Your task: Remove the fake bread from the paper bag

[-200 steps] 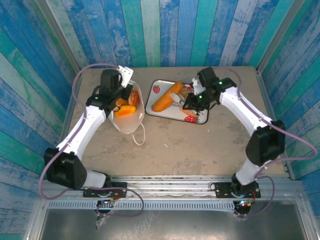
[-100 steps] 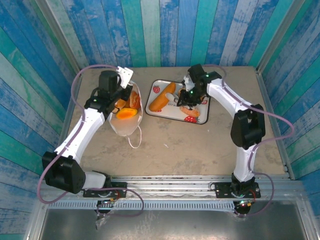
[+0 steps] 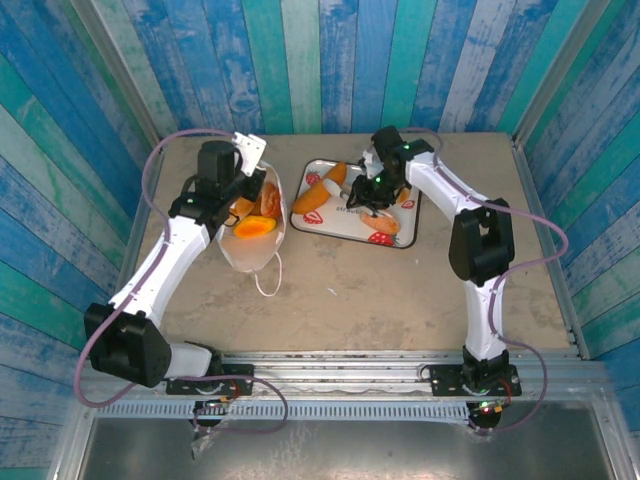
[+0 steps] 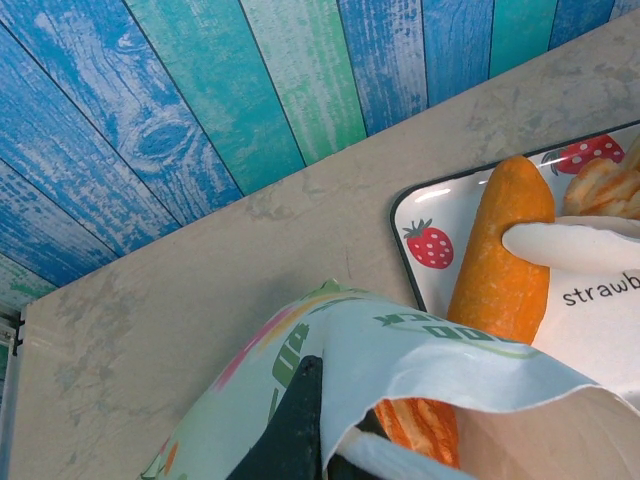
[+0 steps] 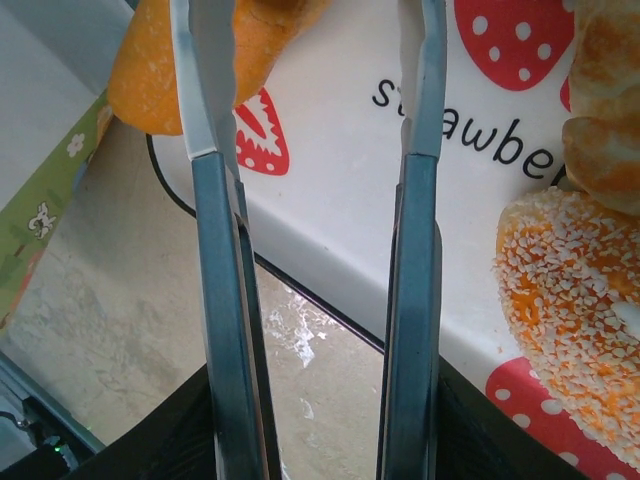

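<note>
The white paper bag point(image 3: 255, 250) stands at the left of the table with its mouth open, and orange fake bread point(image 3: 254, 226) lies inside. My left gripper point(image 3: 243, 187) is shut on the bag's far rim point(image 4: 400, 350), its black finger point(image 4: 300, 420) flat against the paper. A ridged orange piece point(image 4: 420, 430) shows just under that rim. My right gripper point(image 5: 310, 40) hangs open over the strawberry tray point(image 5: 340, 200) with nothing between its fingers. On the tray lie a long orange roll point(image 5: 170, 70), a sesame bun point(image 5: 570, 300) and a croissant point(image 5: 605, 110).
The strawberry tray point(image 3: 345, 225) sits right of the bag, a narrow strip of bare table between them. Blue and green plank walls close in the far and side edges. The bag's cord handle point(image 3: 270, 285) trails toward the near side.
My right arm's elbow has swung left toward the tray, the gripper has shifted slightly farther over it, and its jaws have widened. The left gripper stays on the bag rim.
</note>
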{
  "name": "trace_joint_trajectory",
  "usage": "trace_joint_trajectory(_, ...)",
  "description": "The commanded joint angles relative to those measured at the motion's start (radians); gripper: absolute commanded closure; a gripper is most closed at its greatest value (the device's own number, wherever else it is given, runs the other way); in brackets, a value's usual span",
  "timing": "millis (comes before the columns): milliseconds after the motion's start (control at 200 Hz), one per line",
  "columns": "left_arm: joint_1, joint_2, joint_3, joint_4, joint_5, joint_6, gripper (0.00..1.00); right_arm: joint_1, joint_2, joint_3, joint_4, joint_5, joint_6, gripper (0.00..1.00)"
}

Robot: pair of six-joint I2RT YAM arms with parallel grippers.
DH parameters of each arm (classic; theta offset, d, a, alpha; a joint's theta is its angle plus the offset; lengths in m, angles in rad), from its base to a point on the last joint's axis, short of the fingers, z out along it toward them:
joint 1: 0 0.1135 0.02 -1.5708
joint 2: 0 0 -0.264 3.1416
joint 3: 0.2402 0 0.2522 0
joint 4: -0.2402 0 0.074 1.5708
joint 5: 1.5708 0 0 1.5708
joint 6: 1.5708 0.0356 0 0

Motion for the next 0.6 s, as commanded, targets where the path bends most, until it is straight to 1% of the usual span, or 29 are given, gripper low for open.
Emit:
trace_joint_trajectory(0, 0.005, 0.004, 0.030, 0.057, 0.022, -0.014, 0.97, -0.014, -0.019, -0.016, 0.003, -0.021, 0.006, 0.50)
trace_joint_trajectory(185, 0.005, 0.007, 0.032, 0.058, 0.024, -0.018, 0.97, -0.032, -0.066, -0.069, 0.046, -0.062, 0.018, 0.42)
trace_joint_trajectory(591, 0.005, 0.000, 0.036, 0.055, 0.024, -0.022, 0.96, -0.051, -0.188, -0.176, 0.102, -0.104, 0.040, 0.42)
